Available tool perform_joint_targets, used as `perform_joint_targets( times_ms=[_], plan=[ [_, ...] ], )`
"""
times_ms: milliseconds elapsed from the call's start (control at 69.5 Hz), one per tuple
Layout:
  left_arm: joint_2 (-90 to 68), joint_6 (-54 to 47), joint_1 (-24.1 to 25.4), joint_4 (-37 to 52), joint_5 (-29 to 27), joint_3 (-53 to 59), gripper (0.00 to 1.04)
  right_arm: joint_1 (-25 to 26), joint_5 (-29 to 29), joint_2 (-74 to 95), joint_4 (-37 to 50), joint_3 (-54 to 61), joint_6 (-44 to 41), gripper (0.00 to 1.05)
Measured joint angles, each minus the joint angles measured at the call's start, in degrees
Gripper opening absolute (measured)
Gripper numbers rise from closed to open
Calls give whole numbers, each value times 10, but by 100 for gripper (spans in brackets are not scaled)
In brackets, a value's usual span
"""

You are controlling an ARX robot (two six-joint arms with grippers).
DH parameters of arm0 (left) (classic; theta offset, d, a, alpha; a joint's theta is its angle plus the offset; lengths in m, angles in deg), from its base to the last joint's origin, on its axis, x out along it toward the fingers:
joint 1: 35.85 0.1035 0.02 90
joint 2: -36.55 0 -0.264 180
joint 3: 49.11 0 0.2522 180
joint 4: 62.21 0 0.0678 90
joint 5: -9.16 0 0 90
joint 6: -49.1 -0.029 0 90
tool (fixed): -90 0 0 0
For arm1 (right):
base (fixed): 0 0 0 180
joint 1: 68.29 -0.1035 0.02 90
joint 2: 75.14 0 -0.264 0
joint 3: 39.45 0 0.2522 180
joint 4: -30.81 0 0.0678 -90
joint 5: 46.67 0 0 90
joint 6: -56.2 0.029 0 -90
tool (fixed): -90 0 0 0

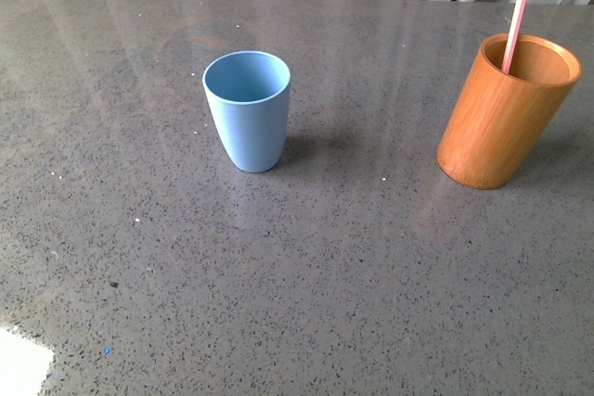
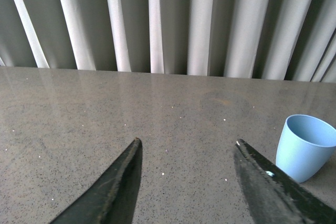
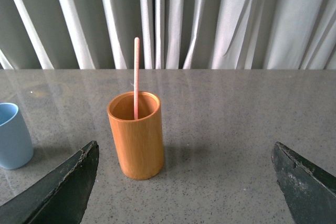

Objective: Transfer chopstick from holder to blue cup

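Grey table bears the holder with chopstick upper right, blue cup centre-left. Both the left gripper and right gripper gape empty.

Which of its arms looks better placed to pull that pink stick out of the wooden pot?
Right: the right gripper, open, faces the holder and chopstick; the left gripper sees only the blue cup, off to one side.

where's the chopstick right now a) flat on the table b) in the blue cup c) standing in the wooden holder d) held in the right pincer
C: the chopstick stands inside the holder; the blue cup is empty, and the left pincer and right pincer are open, holding nothing.
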Motion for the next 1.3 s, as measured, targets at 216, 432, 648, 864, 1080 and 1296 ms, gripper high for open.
perform_joint_targets(
  times_ms=[216, 432, 648, 864, 1080, 1296],
  plan=[
    [0, 0, 0, 0, 0, 0, 95, 0, 0, 0, 0, 0, 0, 96],
    [0, -1, 0, 0, 0, 0, 96, 0, 0, 3, -4, -2, 0, 96],
    [0, -1, 0, 0, 0, 0, 96, 28, 24, 228, -170, -97, -4, 96],
    [0, -1, 0, 0, 0, 0, 96, 28, 58, 437, -16, -207, -2, 96],
    [0, -1, 0, 0, 0, 0, 96, -5, 62, 684, 63, -370, 4, 96],
    [0, -1, 0, 0, 0, 0, 96, -34, 42, 834, 69, -513, 3, 96]
  ],
)
